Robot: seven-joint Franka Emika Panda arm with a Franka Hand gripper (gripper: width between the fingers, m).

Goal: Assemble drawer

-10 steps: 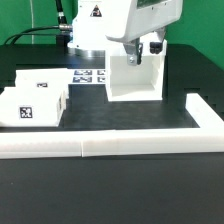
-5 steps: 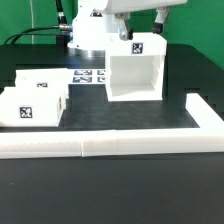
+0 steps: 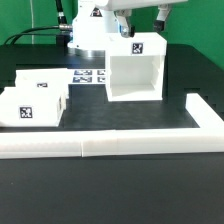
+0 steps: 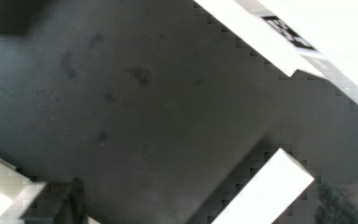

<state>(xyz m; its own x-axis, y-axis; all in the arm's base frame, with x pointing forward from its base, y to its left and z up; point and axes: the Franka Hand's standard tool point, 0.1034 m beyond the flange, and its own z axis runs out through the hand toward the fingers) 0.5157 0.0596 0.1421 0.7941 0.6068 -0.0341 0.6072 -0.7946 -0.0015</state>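
Note:
The tall white drawer housing stands upright on the black table at centre right in the exterior view. Its open side faces the camera and a tag sits near its top, facing the camera. Two smaller white trays with tags sit together at the exterior view's left. My gripper hangs above the housing at the top edge of the exterior view, open and empty, clear of it. In the wrist view its dark fingers stand apart, with a white housing edge below them and a tagged white edge further off.
The marker board lies flat between the trays and the housing. A long low white border wall runs across the front and turns back at the exterior view's right. The robot's white base stands behind.
A second ago my gripper was down in front of the housing's top. It has risen up and moved back, empty. The housing and trays have not moved.

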